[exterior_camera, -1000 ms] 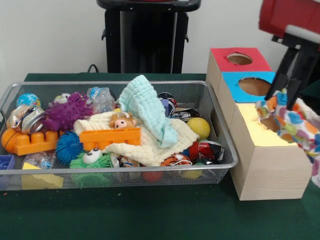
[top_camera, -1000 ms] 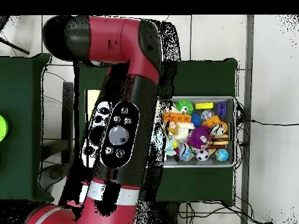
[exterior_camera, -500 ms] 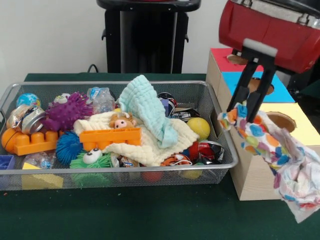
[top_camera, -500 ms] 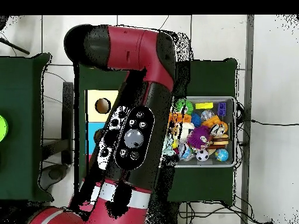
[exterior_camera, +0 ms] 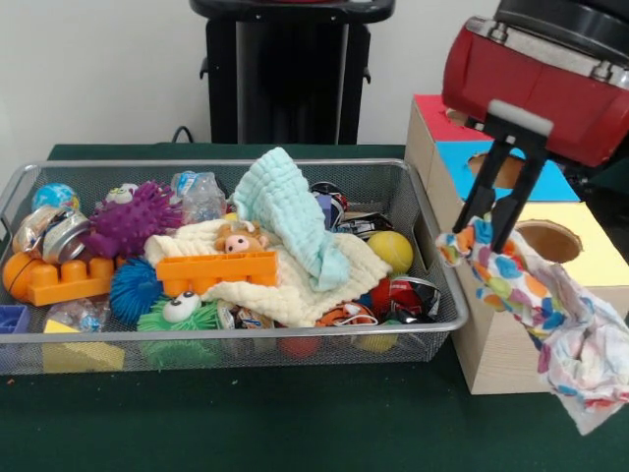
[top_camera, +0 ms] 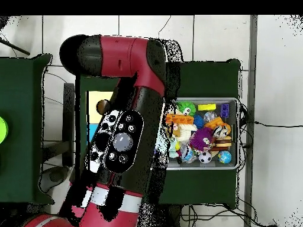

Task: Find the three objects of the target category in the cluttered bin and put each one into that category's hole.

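Note:
In the front view my gripper point(exterior_camera: 484, 230) is shut on the top of a white crinkly wrapper point(exterior_camera: 550, 324) printed with red, blue, orange and yellow blotches. The wrapper hangs down over the front of the yellow-topped box point(exterior_camera: 565, 258), just left of its round hole point(exterior_camera: 548, 239). The wire mesh bin point(exterior_camera: 432, 264) stands to the left, full of toys and cloths. In the overhead view my arm point(top_camera: 121, 142) covers the gripper and wrapper; the bin point(top_camera: 237, 136) shows at the right. No other wrappers can be picked out.
A row of boxes stands right of the bin: red top point(exterior_camera: 432, 110), blue top point(exterior_camera: 454, 157), yellow top. In the bin lie a pale blue cloth point(exterior_camera: 285, 211), a cream cloth point(exterior_camera: 295, 285), an orange brick point(exterior_camera: 216, 270), a purple spiky ball point(exterior_camera: 133, 218) and a yellow ball point(exterior_camera: 390, 251).
The gripper with the wrapper swung left from the right edge, off the yellow box top, to hang by its near left corner. Over the last half second it shifted slightly right.

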Robot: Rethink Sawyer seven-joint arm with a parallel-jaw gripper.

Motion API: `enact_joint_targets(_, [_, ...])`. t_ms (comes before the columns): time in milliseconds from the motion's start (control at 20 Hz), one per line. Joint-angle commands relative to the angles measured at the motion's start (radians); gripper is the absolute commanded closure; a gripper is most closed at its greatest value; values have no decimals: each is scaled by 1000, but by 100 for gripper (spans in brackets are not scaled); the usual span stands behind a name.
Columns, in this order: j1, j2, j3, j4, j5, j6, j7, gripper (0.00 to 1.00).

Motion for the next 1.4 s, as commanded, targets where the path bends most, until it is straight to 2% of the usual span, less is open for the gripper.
enact_joint_targets(50, [20,4,72,132,-40,48,100,100])
enact_joint_targets(400, [54,1,47,122,-40,92,137,100])
enact_joint_targets(650, [58,11,71,166,-18,-26,208,100])
enact_joint_targets(1050, [60,18,93,224,-13,-136,234,100])
enact_joint_targets(1250, [71,23,82,240,-8,-138,246,100])
enact_joint_targets(1400, [73,-2,94,271,0,-148,222,100])
